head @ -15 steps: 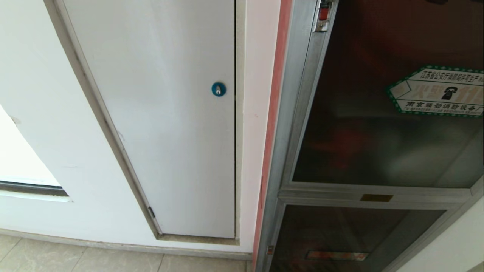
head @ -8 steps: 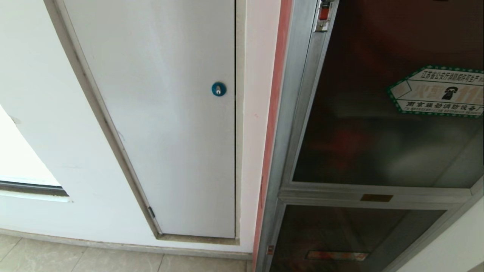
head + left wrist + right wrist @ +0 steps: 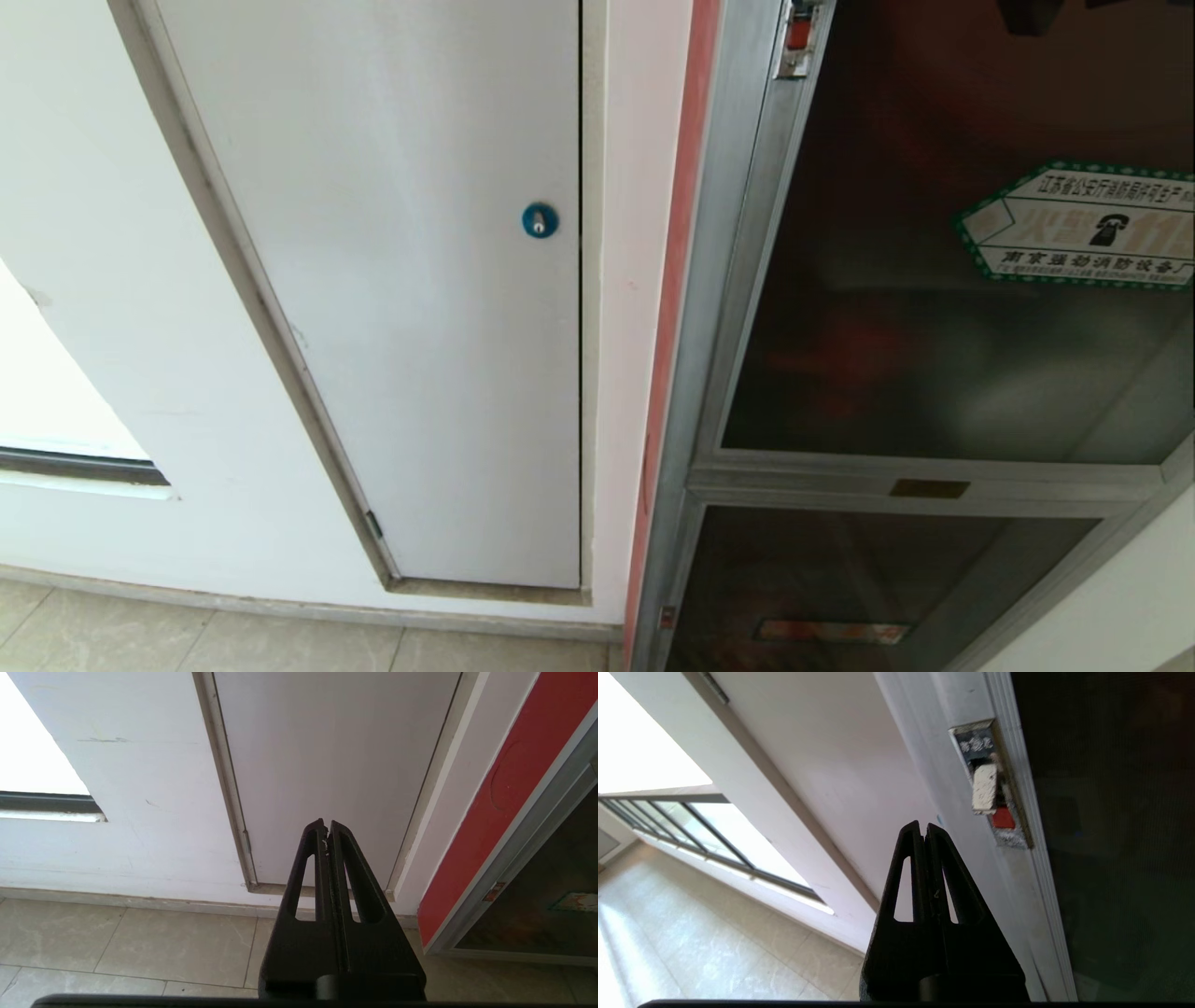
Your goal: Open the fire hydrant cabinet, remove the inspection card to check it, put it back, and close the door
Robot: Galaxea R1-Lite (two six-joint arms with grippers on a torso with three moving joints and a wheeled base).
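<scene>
Cabinet (image 3: pixel 738 280) stands at the right of the head view with its tinted door (image 3: pixel 934 355) closed, latch (image 3: pixel 992 793) near the clenched, empty right end effector (image 3: pixel 924 828); left end effector (image 3: pixel 326 826) clenched and empty, low before the white door (image 3: pixel 336 756); card not visible.

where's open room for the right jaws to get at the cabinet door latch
Free: the silver frame strip beside the latch, bordered by white wall and dark glass door. Right gripper, jaws shut, is near it. Nothing crowds the latch.
</scene>
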